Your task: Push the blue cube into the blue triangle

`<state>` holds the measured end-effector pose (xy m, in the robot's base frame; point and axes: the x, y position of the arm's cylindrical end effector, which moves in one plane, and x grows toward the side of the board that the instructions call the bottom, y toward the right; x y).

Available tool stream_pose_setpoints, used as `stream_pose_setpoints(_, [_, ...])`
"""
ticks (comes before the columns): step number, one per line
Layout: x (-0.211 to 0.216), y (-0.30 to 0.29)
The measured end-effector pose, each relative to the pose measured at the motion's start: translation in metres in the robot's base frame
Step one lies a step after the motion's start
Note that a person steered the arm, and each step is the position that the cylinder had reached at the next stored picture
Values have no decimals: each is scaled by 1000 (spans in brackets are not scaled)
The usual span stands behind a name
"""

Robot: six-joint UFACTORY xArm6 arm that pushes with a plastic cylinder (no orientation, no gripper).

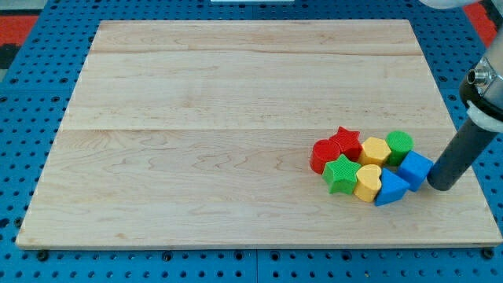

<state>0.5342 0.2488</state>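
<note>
The rod's tip [442, 185], carrying no pincer at all, is pressing at the blue cube [415, 169], nudging it leftward against the blue triangle [390, 189] on the wooden table [196, 118].

Eight blocks: two red [324, 155], two green [341, 174], two yellow [375, 149], two blue [415, 169].
</note>
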Motion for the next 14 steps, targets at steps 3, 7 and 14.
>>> stream_pose_setpoints(3, [-25,-17])
stream_pose_setpoints(7, [-87,-17])
stream_pose_setpoints(14, [16,28])
